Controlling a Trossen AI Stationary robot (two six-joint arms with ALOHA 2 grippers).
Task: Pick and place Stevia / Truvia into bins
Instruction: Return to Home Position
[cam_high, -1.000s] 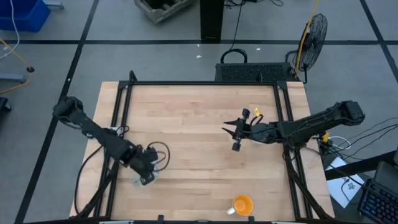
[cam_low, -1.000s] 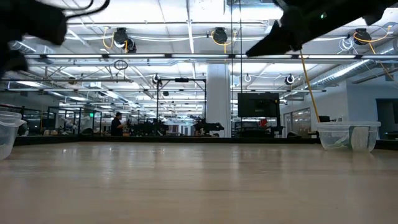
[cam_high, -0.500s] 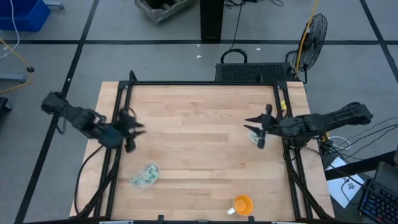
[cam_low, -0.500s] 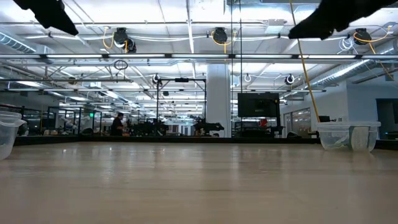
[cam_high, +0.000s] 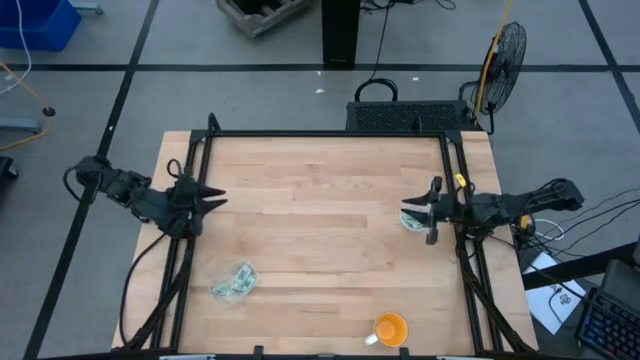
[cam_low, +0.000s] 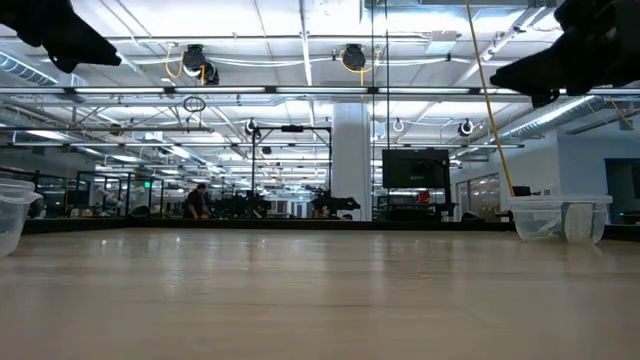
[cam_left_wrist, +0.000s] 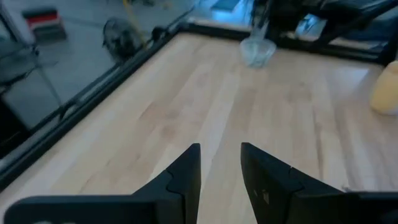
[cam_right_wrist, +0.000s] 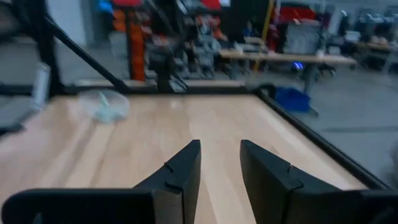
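Observation:
One see-through cup (cam_high: 233, 283) stands near the table's near left part with pale green sachets inside it. A second see-through cup (cam_high: 410, 220) with sachets stands by the right edge; it also shows far off in the left wrist view (cam_left_wrist: 257, 51). No loose sachet shows on the wood. My left gripper (cam_high: 207, 197) hovers at the table's left edge, open and empty, far from both cups. My right gripper (cam_high: 427, 214) hovers just beside and above the right cup, open and empty. The right wrist view shows the left cup (cam_right_wrist: 106, 106) across the table.
An orange cup (cam_high: 390, 328) stands close to the near edge, right of middle. A black frame rail (cam_high: 320, 134) runs around the table's far and side edges. Bare wood lies between the two arms. In the low view a cup shows at each side (cam_low: 558, 217).
My left gripper has left the near left cup and drawn back toward the table's left edge and farther from me, uncovering the cup with its sachets. My right gripper has pulled back from the table's middle toward the right edge, ending beside the right cup.

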